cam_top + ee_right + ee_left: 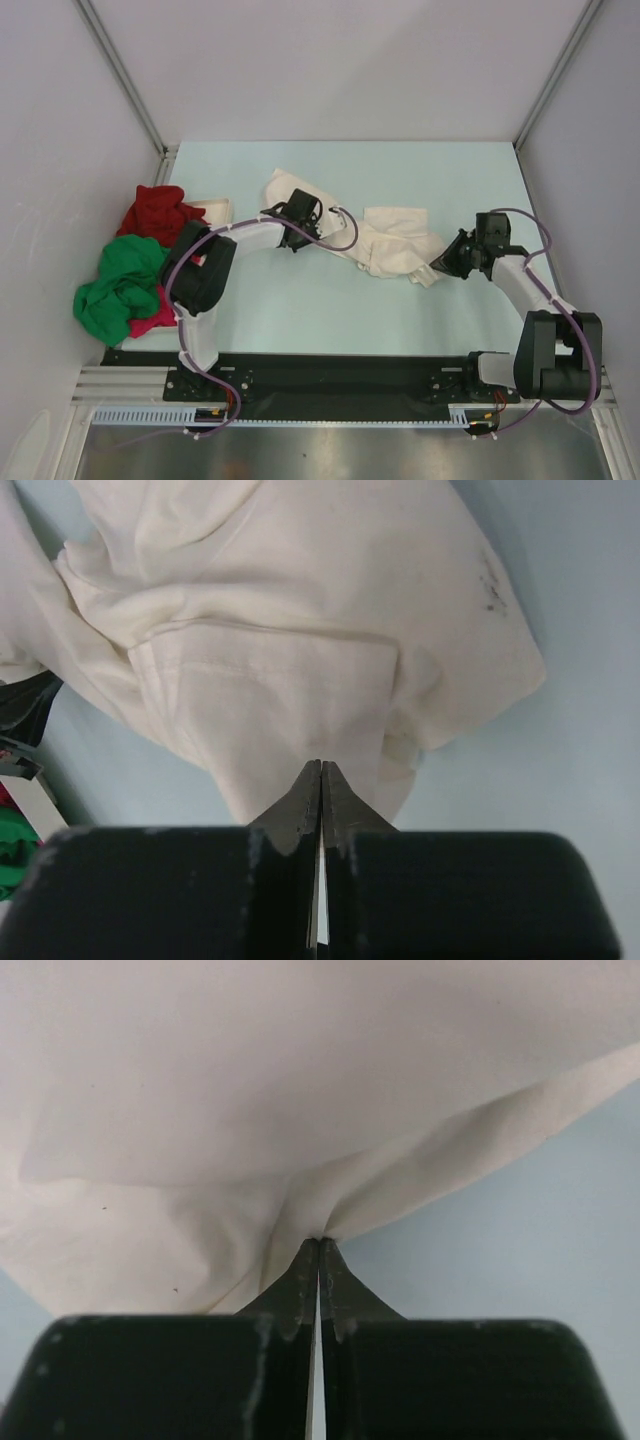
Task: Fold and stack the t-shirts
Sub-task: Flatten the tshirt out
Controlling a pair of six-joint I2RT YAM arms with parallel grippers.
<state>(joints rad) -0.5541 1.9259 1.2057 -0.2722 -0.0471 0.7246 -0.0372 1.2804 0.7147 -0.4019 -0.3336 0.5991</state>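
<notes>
Table (400,320) of pale blue colour carries all the things. On its middle lies the cream-white t-shirt (385,245), crumpled and not folded, stretched as a long band from the left, farther side toward the right, nearer side. At the left edge of the table the other shirts are in a heap. The bright green t-shirt (120,285) is nearest to the front, and the dark red t-shirt (155,212) is behind it. The magenta-pink t-shirt (150,320) shows only a little from under the green one. A flat white tray (213,208) lies just beside the red shirt, partly covered by it. The left gripper (319,1240) is closed, pinching a fold of the cream-white t-shirt. The right gripper (320,765) is closed too, but empty, above the same shirt at its right end.
</notes>
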